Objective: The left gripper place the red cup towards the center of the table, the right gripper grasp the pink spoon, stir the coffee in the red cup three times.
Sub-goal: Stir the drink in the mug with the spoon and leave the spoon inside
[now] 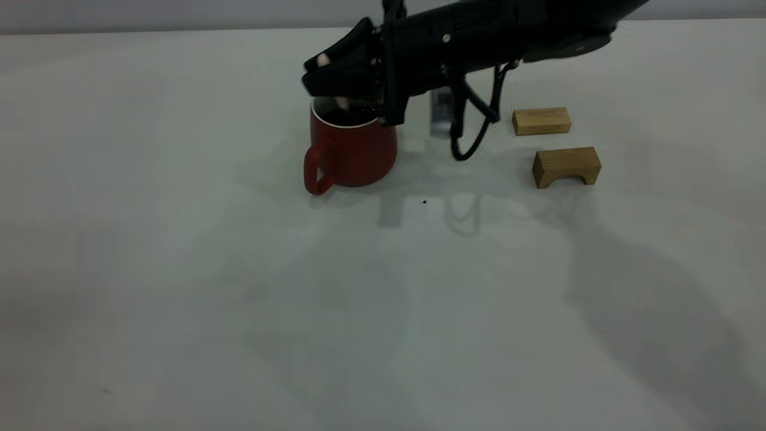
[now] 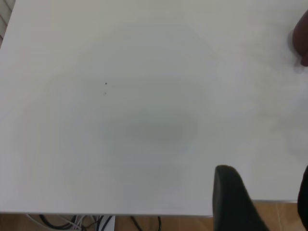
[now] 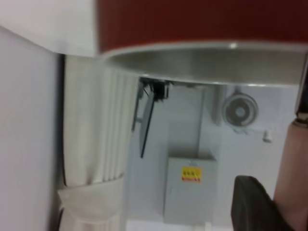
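cup (image 1: 353, 149) left of blocks (image 1: 565, 166) (pincer (image 1: 335, 81) above)

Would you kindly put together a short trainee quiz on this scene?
1. True or false: the cup lies on its side.
2. How many wooden blocks sit on the table?
3. What does the right claw hold over the cup: A) a block, B) a spoon, C) nothing?
Key: 1 false; 2 two; 3 B.
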Tool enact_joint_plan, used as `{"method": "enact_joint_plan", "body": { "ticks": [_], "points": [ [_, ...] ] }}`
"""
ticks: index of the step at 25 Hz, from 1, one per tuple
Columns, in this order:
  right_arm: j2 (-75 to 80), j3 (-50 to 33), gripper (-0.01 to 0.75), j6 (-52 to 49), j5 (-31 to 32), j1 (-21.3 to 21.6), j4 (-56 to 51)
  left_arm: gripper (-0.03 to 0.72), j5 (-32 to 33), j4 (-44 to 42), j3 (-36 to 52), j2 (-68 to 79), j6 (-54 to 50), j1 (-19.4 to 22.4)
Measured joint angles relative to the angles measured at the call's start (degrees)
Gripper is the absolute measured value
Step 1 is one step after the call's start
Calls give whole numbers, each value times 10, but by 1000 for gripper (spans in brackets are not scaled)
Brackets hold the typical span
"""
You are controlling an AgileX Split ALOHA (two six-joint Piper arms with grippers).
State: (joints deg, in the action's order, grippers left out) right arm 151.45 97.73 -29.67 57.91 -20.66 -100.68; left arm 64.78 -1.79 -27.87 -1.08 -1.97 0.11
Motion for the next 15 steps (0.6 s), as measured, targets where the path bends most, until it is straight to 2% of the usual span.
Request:
{"method": "enact_joint_plan", "body": {
  "ticks": [6,15],
  "points": [
    [26,61,130,0,17,1,0,407,0,0,0,0,0,0],
    [17,47,130,47,11,37,11,407,0,0,0,0,0,0]
  ]
}}
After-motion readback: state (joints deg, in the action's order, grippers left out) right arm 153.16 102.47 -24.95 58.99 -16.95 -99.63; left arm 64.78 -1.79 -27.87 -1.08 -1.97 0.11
